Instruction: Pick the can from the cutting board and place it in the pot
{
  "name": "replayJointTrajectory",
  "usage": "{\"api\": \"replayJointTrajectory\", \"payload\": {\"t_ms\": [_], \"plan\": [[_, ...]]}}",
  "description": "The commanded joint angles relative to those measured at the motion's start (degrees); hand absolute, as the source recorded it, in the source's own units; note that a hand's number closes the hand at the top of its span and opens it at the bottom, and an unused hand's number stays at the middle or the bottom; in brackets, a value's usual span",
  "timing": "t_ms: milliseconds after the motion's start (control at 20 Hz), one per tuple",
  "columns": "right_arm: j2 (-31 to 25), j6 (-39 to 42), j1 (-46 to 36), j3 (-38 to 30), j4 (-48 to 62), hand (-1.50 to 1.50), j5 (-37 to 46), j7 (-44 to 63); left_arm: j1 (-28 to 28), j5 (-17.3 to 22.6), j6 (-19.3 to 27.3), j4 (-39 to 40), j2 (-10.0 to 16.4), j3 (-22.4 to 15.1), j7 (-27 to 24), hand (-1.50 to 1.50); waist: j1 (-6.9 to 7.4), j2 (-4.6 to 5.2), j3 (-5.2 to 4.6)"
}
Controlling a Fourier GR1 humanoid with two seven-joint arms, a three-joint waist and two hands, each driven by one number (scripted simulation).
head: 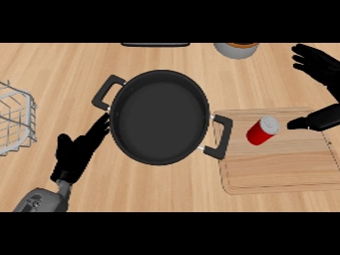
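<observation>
Wooden counter (pixel 55 64): black 2-handled pot (pixel 158 117) mid-view. Red silver-topped can (pixel 261 130) stands upright on pale wooden cutting board (pixel 290 169) right of it. My right hand (pixel 331 69) spread wide, thumb just beside can; my left hand (pixel 77 152) straight-fingered by pot's left rim.

The light wooden bench (pixel 55 64) shows smooth plank grain; the pale rectangular wooden cutting board (pixel 290 169) looks matt. The round black pot (pixel 158 119) has a dull finish. The small red can (pixel 262 131) carries a shiny metal lid; the grey wire basket (pixel 10 124) looks metallic
</observation>
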Motion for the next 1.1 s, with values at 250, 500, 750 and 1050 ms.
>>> {"api": "replayJointTrajectory", "payload": {"t_ms": [250,500,750,1050], "plan": [[3.4,9.1,-6.4,4.5,9.3,-1.50,-1.5,13.1,1.6,-0.8,-2.2,0.1,-0.9,0.9,-1.1,0.00,0.40,0.12,0.03],[3.2,18.3,-8.6,9.1,16.5,-1.50,3.3,11.0,-0.2,-2.5,-2.5,4.6,-2.5,1.1,-3.4,0.00,0.54,0.40,0.04],[4.4,19.6,-7.1,7.5,28.1,-1.50,13.9,-3.7,-0.2,-2.8,-2.4,-1.1,-2.4,2.5,3.4,0.00,0.63,0.28,0.12],[4.5,17.2,-4.4,3.6,32.4,-1.50,18.8,-13.9,1.8,-4.2,-2.8,-4.9,-2.6,4.5,5.0,0.00,0.29,0.11,0.11]]}}
